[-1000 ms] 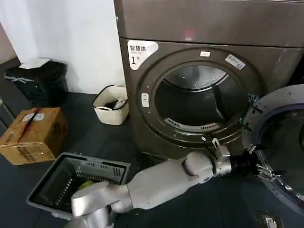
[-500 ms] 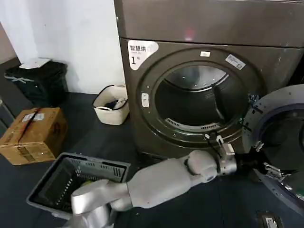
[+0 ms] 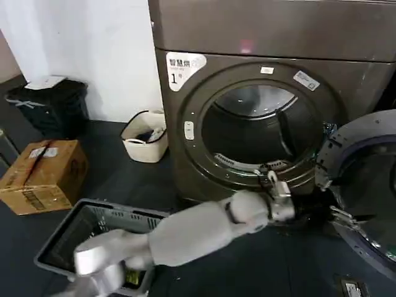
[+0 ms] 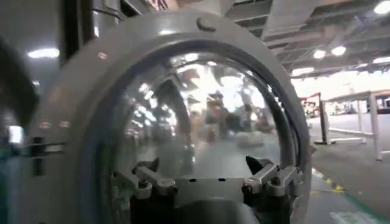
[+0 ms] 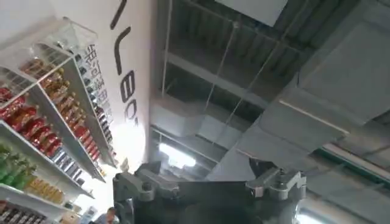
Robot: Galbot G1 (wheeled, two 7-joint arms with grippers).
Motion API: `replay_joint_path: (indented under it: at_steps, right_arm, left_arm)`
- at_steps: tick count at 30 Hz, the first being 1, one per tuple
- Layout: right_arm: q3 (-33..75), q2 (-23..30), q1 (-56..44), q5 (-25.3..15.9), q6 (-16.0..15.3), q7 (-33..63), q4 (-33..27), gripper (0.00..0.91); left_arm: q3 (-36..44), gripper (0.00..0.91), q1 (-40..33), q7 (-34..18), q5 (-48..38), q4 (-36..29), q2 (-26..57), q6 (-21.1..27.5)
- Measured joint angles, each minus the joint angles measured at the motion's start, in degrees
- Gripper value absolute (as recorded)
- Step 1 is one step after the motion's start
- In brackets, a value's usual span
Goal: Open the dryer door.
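The dark bronze-grey dryer [image 3: 247, 37] has its round drum opening [image 3: 253, 130] uncovered. The dryer door [image 3: 371, 179] stands swung out wide on the right, its grey inner face toward me. My left arm reaches across low in front of the machine, and my left gripper [image 3: 337, 216] sits by the door's lower inner edge. In the left wrist view the door [image 4: 201, 109] rises just ahead of the left gripper [image 4: 204, 182], which is open, touching nothing. My right gripper [image 5: 207, 182] points up at a ceiling, open and holding nothing.
A grey laundry basket [image 3: 99, 229] lies on the dark floor under my left arm. A cardboard box [image 3: 43, 173] and a black bin [image 3: 52, 105] stand at the left. A white bucket [image 3: 145, 136] rests beside the dryer's left corner.
My left arm has risen a little, the gripper still by the door's rim. The door stays swung open on the right.
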Motion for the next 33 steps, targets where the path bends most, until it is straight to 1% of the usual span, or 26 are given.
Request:
replay_joint_path:
  at_steps: [11, 15, 17, 23, 27, 31, 33]
  right_arm:
    - [0.3, -0.4, -0.1, 0.1, 0.0, -0.2, -0.1, 0.907]
    - [0.4, -0.5, -0.1, 0.2, 0.0, -0.3, 0.0, 0.907]
    - [0.3, -0.5, -0.1, 0.2, 0.0, -0.3, 0.0, 0.907]
    - [0.0, -0.6, 0.2, 0.2, 0.0, -0.5, 0.1, 0.907]
    - [-0.5, -0.6, 0.6, 0.2, 0.0, -0.7, 0.3, 0.907]
    - [-0.3, -0.6, 0.7, -0.2, 0.0, -0.7, 0.4, 0.907]
    - [0.1, -0.6, 0.7, -0.4, -0.7, -0.7, 0.4, 0.907]
  left_arm:
    - [-1.2, 0.907, -1.2, -0.4, -1.3, -7.8, 8.1, 0.3]
    - [-1.1, 0.907, -2.1, -0.7, -0.9, -11.1, 11.8, -1.4]
    - [-0.9, 0.907, -2.6, -1.3, 0.7, -12.4, 13.8, -2.8]
    - [-1.2, 0.907, -3.1, -1.4, 1.8, -15.9, 19.5, -2.3]
    - [-2.6, 0.907, -2.0, -1.5, 4.9, -17.5, 23.1, -2.9]
    - [-4.1, 0.907, -0.7, -1.7, 7.0, -18.5, 26.2, -2.3]
    - [-4.4, 0.907, -0.1, -1.3, 7.6, -19.1, 27.8, -2.2]
